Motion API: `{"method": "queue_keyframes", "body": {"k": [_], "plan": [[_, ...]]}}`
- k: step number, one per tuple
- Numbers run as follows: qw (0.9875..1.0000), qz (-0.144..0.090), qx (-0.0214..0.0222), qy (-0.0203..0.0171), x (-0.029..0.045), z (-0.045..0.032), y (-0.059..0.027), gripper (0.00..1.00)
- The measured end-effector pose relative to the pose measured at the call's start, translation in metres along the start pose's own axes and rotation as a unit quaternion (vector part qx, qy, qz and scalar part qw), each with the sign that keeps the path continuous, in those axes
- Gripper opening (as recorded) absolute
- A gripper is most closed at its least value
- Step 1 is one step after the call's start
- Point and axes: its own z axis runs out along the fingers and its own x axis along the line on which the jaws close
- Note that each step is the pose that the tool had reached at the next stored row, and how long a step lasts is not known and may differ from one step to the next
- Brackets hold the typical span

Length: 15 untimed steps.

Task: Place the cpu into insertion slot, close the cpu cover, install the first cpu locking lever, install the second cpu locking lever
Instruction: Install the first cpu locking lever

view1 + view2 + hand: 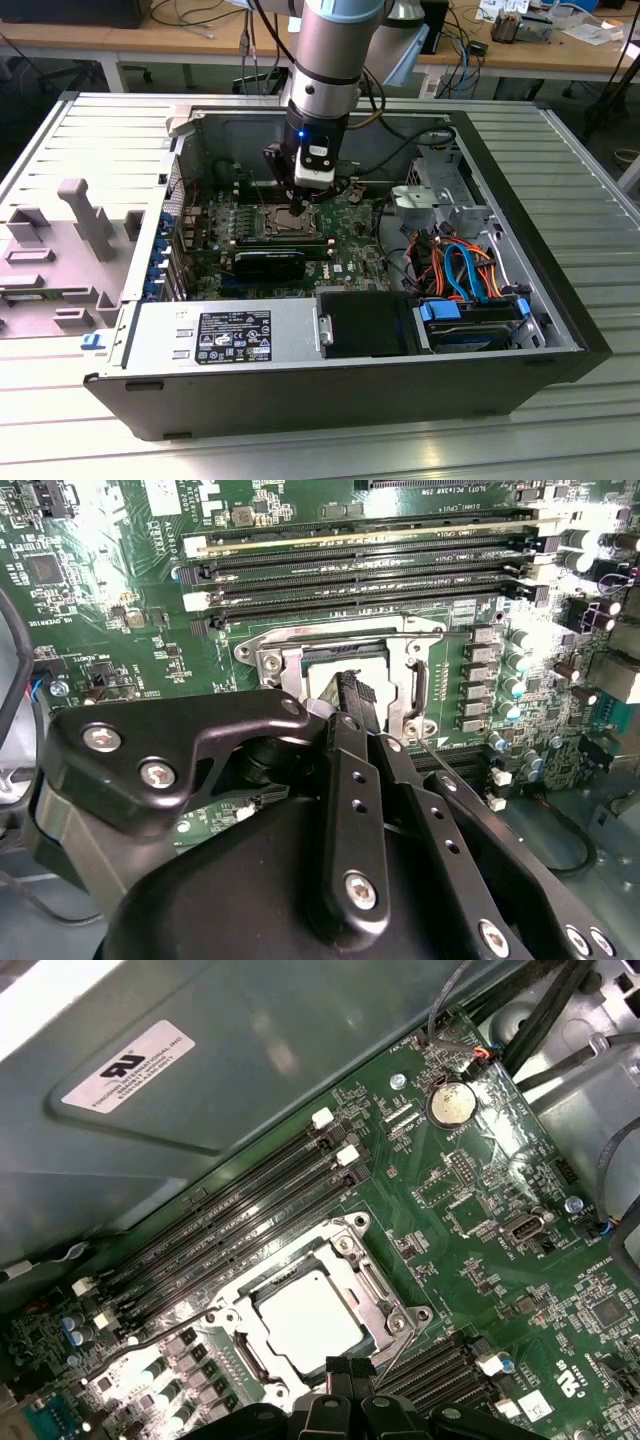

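Note:
The cpu (305,1318) lies flat in the insertion slot (285,222), its grey top showing through the cut-out of the cpu cover (378,1298), which lies down over it. My gripper (347,1370) hangs just above the socket's edge with its fingers (352,692) pressed together, and I see nothing clearly between them. One thin locking lever (150,1338) stands raised from the socket's corner, out over the capacitors. A second thin lever (392,1353) slants up right beside my fingertips, also seen as a wire (440,755) in the second wrist view.
Long black memory slots (240,1220) run beside the socket. The open computer case (540,330) holds a power supply (230,335), a drive with blue clips (470,325) and coloured cables (460,265). A grey plastic fixture (60,250) stands at the exterior view's left.

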Motion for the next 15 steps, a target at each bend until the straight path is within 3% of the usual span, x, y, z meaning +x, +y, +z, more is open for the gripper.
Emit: {"method": "queue_keyframes", "body": {"k": [15], "plan": [[0.9998,-0.017,0.0018,-0.0015,0.0,0.0,0.0,0.11]]}}
